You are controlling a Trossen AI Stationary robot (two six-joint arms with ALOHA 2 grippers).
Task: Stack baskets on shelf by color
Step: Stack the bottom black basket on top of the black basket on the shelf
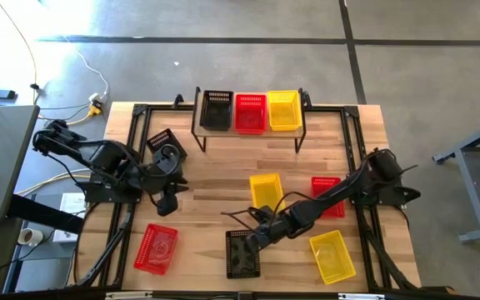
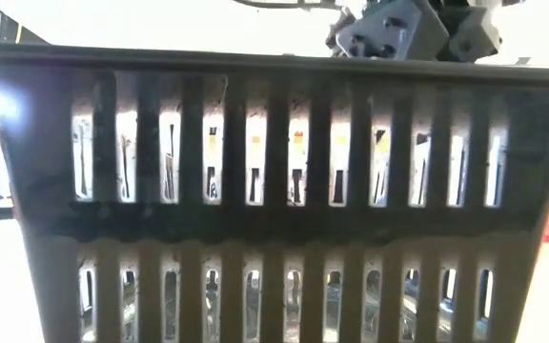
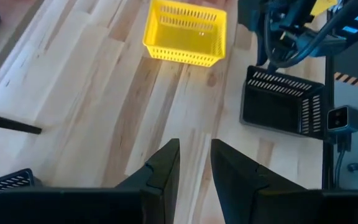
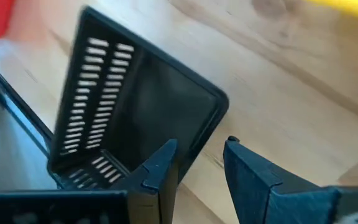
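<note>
Blocks nearly the whole low view: black plastic mesh basket (image 1: 242, 254), at 7 o'clock just beside right gripper (image 1: 255, 234), slightly parted, empty.

The plank tabletop (image 1: 215, 179) carried a low shelf (image 1: 248, 132) along its far edge, with a black basket (image 1: 216, 110), a red basket (image 1: 251, 112) and a yellow basket (image 1: 284, 110) side by side on its top. On the planks lay a black basket (image 1: 242, 254) just beyond the right gripper's fingers (image 4: 166, 163), a yellow basket (image 3: 186, 32) well ahead of the left gripper's fingers (image 3: 168, 165), a second yellow one (image 1: 332, 255), two red ones (image 1: 156, 248) (image 1: 327, 196) and another black one (image 1: 163, 142).
</note>
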